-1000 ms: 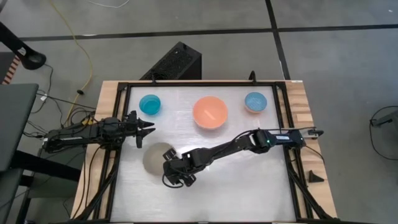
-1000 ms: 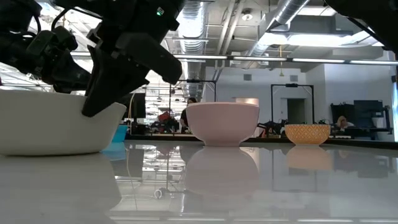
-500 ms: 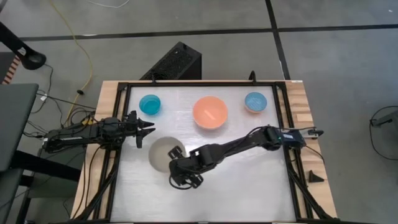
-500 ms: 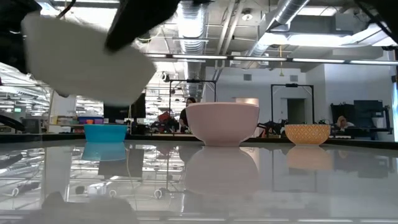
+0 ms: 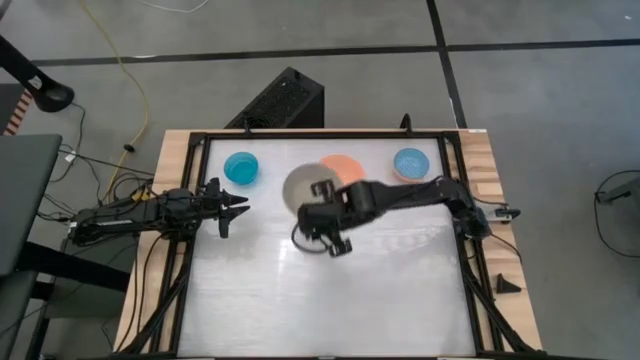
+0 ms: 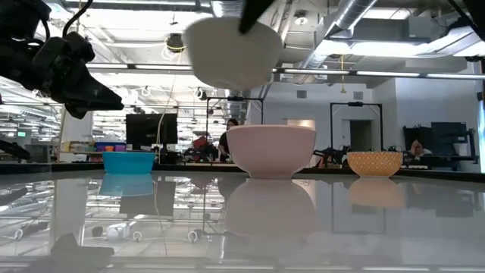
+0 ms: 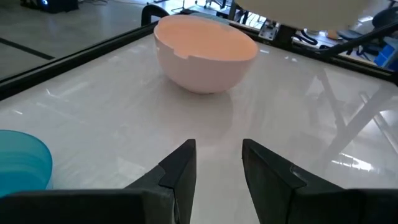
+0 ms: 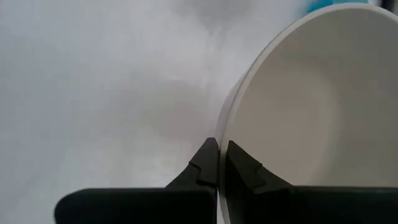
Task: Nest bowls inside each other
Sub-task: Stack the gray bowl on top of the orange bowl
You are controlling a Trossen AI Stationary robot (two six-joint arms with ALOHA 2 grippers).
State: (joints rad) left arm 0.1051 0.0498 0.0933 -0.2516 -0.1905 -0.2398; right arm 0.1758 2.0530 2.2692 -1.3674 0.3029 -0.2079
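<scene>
My right gripper (image 5: 320, 195) is shut on a pale grey-beige bowl (image 5: 303, 186) and holds it high above the table, just left of the salmon-orange bowl (image 5: 347, 164). That bowl stands on its base at the far middle, partly behind my right arm. A cyan-blue bowl (image 5: 241, 167) stands at the far left. A small light blue bowl (image 5: 410, 163) stands at the far right. My left gripper (image 5: 236, 208) waits open at the table's left edge, pointing level across the table. My right gripper has the pale bowl by its rim (image 8: 219, 146), one finger inside the wall and one outside. The fingers slant down onto the rim from above. The bowl (image 6: 231, 51) hangs clear of the table, opening upward and slightly tilted.
A black frame (image 5: 300, 133) runs around the white tabletop, with wooden borders left and right. The near half of the table (image 5: 330, 300) holds no objects. In the left wrist view the salmon-orange bowl (image 7: 205, 53) lies straight ahead of the open fingers.
My right gripper has lifted the pale bowl off the table's near-left part. It has carried the bowl up and toward the far edge and the salmon-orange bowl. The bowl tipped as it rose and now hangs clear, high above the table.
</scene>
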